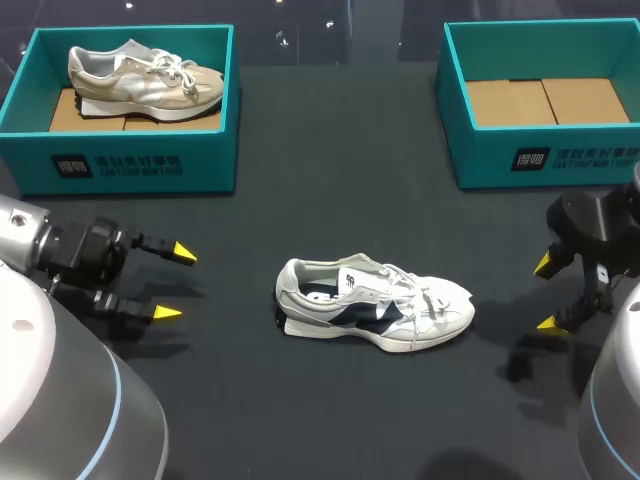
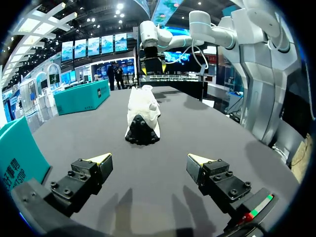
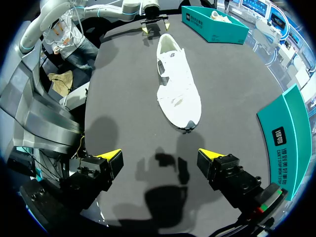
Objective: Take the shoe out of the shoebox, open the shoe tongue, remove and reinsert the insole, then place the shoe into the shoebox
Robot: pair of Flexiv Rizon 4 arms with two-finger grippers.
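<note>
Seen from the head view, a white and navy shoe (image 1: 375,312) stands on its sole near the middle of the dark surface (image 1: 330,210). Its toe points to three o'clock and its heel to nine o'clock, and nothing is touching it. At about ten o'clock sits a teal box (image 1: 130,165) with a beige shoe (image 1: 145,80) lying inside it. At about two o'clock sits a second teal box (image 1: 540,160), its brown cardboard bottom (image 1: 545,100) in plain sight.

The left arm (image 1: 60,255) comes in at about eight o'clock. Its jaws are spread wide, and the yellow tips (image 1: 183,253) point toward the shoe's heel but stay well apart from it. The right arm (image 1: 600,240) comes in at about four o'clock. Its jaws are also spread, their yellow tips (image 1: 545,263) high above the surface, well apart from the toe.

In the left wrist view the shoe (image 2: 142,116) lies straight ahead of the open jaws, its dark heel turned toward them. One fingertip (image 2: 98,159) sits on either side of that line. In the right wrist view the shoe (image 3: 177,84) stretches away ahead of the jaws, toe nearest, with the fingertips (image 3: 111,155) wide apart and holding nothing. The second box's wall (image 3: 291,133) stands just beside that gripper.
</note>
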